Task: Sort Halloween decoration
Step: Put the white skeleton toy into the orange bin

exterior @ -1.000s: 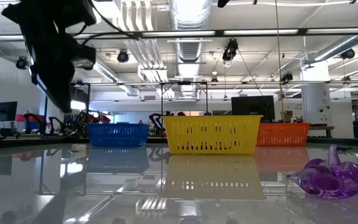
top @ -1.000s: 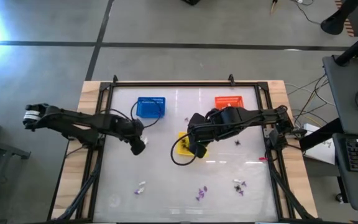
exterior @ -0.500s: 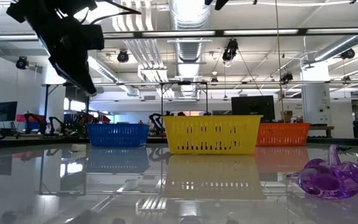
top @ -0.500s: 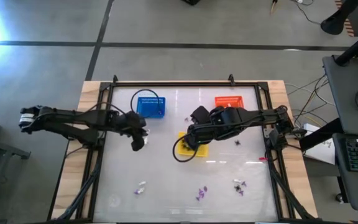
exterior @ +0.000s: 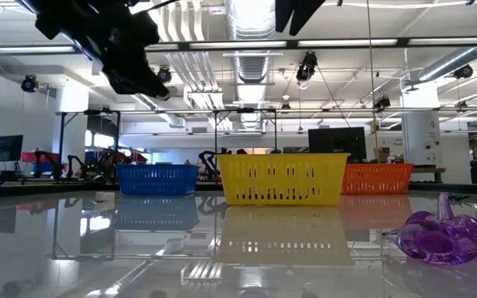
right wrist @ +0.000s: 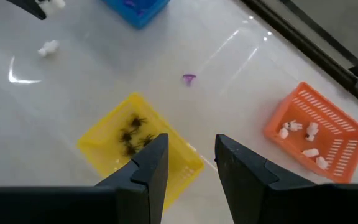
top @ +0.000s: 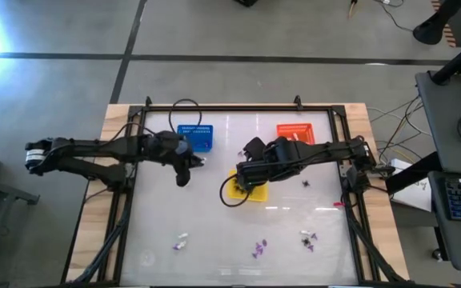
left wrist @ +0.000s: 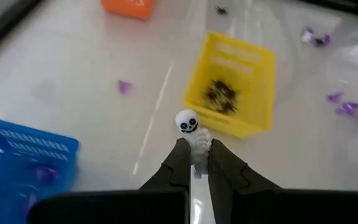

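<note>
My left gripper is shut on a small white skull-headed trinket. In the high view it hovers just near of the blue basket. My right gripper is open and touches nothing, above the yellow basket, which holds black spiders. The orange basket holds white trinkets. Loose trinkets lie on the table near its near edge: a white one, purple ones and a mixed cluster. My left gripper pinches the white trinket's body between its two fingers, and the round skull head sticks out beyond the fingertips. The trinket is lifted clear of the table.
A purple trinket lies between the blue and orange baskets, and a black spider lies right of the yellow basket. Another purple trinket sits close to the low camera. A dark frame rims the table.
My left gripper, still shut on the white trinket, has risen and moved toward the table's far edge and a little right, nearing the blue basket. My right gripper has shifted slightly toward the far edge, staying over the yellow basket.
</note>
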`<state>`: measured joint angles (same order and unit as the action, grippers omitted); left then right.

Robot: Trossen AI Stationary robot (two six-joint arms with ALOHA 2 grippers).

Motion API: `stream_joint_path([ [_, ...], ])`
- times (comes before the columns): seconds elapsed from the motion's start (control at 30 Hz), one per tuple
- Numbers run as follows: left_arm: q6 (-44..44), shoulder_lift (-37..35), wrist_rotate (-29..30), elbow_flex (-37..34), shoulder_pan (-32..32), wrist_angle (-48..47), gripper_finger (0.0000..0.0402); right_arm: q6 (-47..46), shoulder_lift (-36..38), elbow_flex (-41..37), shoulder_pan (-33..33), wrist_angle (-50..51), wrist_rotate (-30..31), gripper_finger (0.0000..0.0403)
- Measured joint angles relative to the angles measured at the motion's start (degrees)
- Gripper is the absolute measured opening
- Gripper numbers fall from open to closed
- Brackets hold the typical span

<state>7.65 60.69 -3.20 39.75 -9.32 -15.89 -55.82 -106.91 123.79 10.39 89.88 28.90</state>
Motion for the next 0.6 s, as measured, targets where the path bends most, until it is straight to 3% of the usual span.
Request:
stream_joint_path([
  [0.23, -1.8, 4.9, -5.8, 1.7, -7.3, 2.9, 0.0000, 4.1, 1.7, -1.2, -2.9, 0.2, 4.5, 0.0125],
  [0.6, -13.9, 19.3, -7.4, 20.7, -11.6, -0.4, 0.0000, 13.1, 7.0, -3.5, -9.9, 0.1, 5.8, 0.0125],
])
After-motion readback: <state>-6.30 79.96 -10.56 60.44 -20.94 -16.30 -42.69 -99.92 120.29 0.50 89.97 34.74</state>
